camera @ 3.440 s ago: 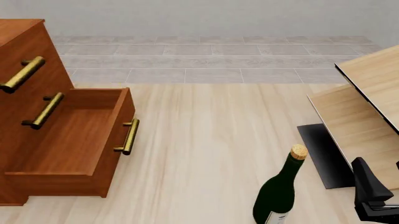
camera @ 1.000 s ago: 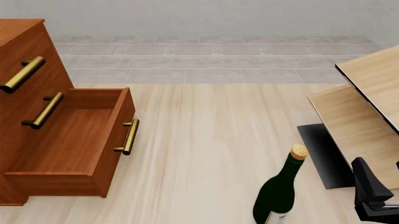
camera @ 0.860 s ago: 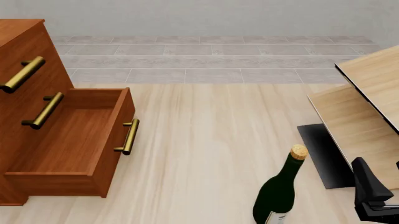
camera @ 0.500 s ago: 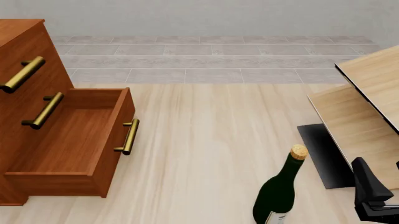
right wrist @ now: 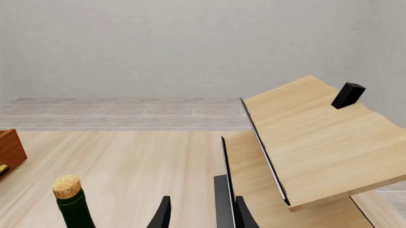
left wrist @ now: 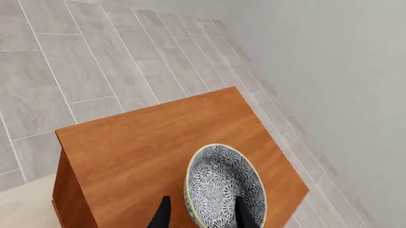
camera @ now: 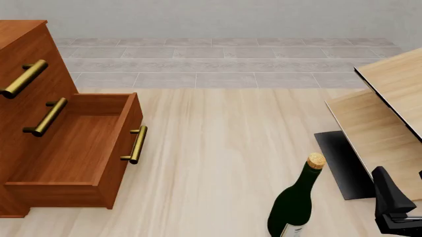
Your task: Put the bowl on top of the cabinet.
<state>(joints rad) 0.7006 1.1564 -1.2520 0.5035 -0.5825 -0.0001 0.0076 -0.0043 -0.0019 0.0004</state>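
The small round bowl (left wrist: 225, 185), speckled grey-blue inside with a pale cream rim, is sitting upright between the dark fingers of the left gripper (left wrist: 201, 217), directly over the flat top of the large reddish-brown wooden cabinet (left wrist: 159, 152). The left jaws are standing wide apart with the bowl's rim between them, so they do not appear to be clamping it, though any contact is falling at the picture's edge.

In the left wrist view the bowl is lying near the middle of the top.

In the front view, the cabinet's lower drawer (camera: 79, 148) is standing open over the pale wood bench (camera: 218, 148); a falling bowl could be landing there instead.

The right gripper (right wrist: 201, 213) is holding nothing, its jaws slightly parted, near the dark green corked wine bottle (right wrist: 73, 204) and the light-wood furniture with black edging (right wrist: 311, 137); any swing could be toppling the bottle.
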